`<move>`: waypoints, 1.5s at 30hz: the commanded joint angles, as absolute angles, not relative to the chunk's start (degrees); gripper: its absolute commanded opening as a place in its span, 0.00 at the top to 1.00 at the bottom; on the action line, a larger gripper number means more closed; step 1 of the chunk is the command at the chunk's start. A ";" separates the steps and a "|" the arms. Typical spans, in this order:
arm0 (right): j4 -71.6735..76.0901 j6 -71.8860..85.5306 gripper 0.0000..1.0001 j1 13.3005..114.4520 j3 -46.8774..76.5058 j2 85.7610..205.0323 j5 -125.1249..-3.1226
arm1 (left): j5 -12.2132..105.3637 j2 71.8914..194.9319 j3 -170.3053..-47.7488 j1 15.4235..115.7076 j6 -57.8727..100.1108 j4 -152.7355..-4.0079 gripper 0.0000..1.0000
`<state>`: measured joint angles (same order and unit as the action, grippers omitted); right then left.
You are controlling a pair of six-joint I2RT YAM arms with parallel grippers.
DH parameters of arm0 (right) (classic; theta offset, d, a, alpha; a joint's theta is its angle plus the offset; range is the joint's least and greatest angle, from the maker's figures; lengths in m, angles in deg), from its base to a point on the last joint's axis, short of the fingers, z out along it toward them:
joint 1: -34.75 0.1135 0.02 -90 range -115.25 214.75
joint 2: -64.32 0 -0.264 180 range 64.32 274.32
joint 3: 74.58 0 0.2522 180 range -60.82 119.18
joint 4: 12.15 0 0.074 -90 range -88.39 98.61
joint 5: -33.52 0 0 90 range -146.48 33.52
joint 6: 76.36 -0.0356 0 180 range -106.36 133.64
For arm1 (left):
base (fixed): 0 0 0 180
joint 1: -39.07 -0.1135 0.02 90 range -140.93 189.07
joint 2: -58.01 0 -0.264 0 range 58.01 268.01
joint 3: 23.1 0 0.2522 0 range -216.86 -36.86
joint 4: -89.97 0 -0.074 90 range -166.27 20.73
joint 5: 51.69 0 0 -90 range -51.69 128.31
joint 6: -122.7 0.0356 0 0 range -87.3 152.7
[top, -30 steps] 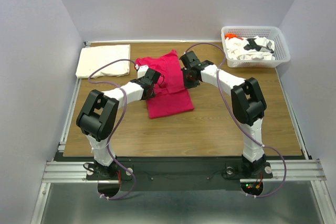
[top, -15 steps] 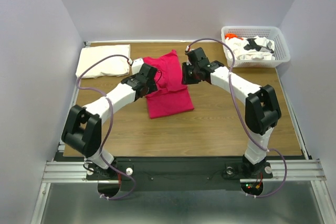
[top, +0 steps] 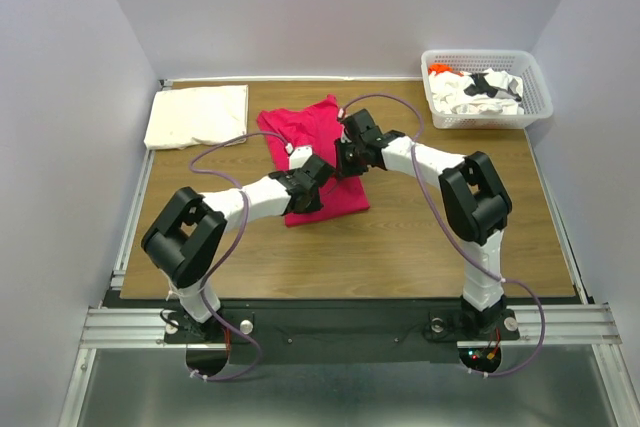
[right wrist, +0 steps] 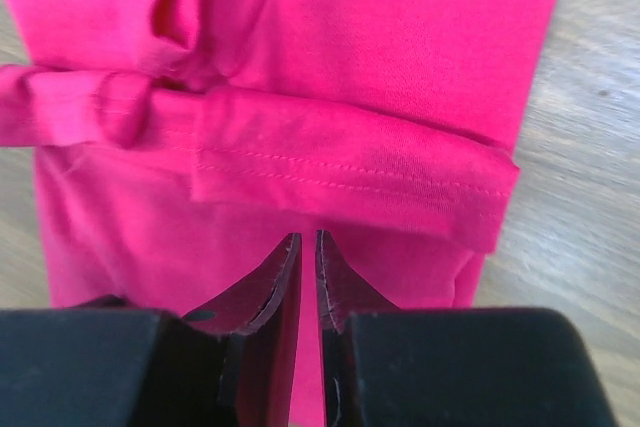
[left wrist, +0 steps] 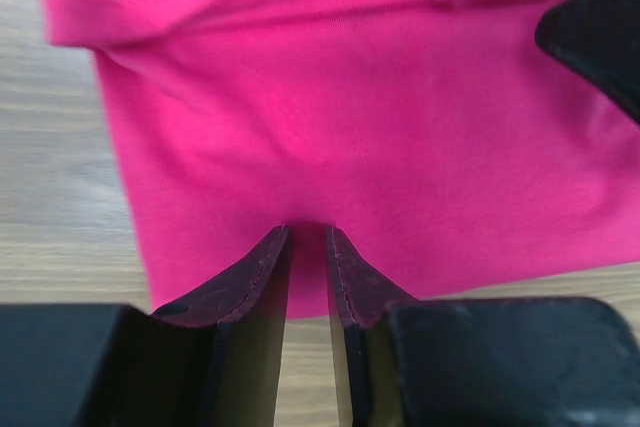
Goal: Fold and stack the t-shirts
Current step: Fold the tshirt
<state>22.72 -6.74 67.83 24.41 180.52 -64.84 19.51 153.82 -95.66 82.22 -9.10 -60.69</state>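
Observation:
A magenta t-shirt (top: 300,127) lies partly folded at the table's middle, with a hemmed flap (right wrist: 350,172) doubled across it. My left gripper (top: 318,185) comes in from the left at the shirt's near part. Its jaws stand at a narrow slit and its tips (left wrist: 308,232) pinch the fabric (left wrist: 350,97) just inside the near edge. My right gripper (top: 346,167) sits close beside it from the right. Its jaws are almost together on the magenta cloth (right wrist: 400,37), its tips (right wrist: 308,237) just short of the flap. A cream t-shirt (top: 197,115) lies folded at the back left.
A white lattice basket (top: 535,97) at the back right holds crumpled white, black and orange t-shirts (top: 480,89). Part of the right gripper's black body (left wrist: 600,37) shows at the upper right of the left wrist view. Bare wood (top: 420,237) lies in front of the shirt.
Both grippers reached toward the shirt's far part, then drew back toward me. They now sit close together over its near half, jaws narrowed on the fabric.

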 commanded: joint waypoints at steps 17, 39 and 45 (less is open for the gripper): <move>19.10 -6.93 0.84 67.88 43.21 192.01 -58.34 | 23.02 155.65 -89.77 83.10 -7.64 -64.14 0.69; 18.58 -7.28 0.77 65.34 27.26 173.05 -59.82 | 15.55 151.17 -98.12 77.92 -1.05 -59.83 0.57; 18.40 -7.46 0.77 65.34 16.90 164.78 -62.10 | 15.90 154.59 -100.49 75.54 0.97 -60.27 0.57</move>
<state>20.38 -7.18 65.16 20.80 169.11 -60.12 17.52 153.42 -97.67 76.08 -1.54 -61.02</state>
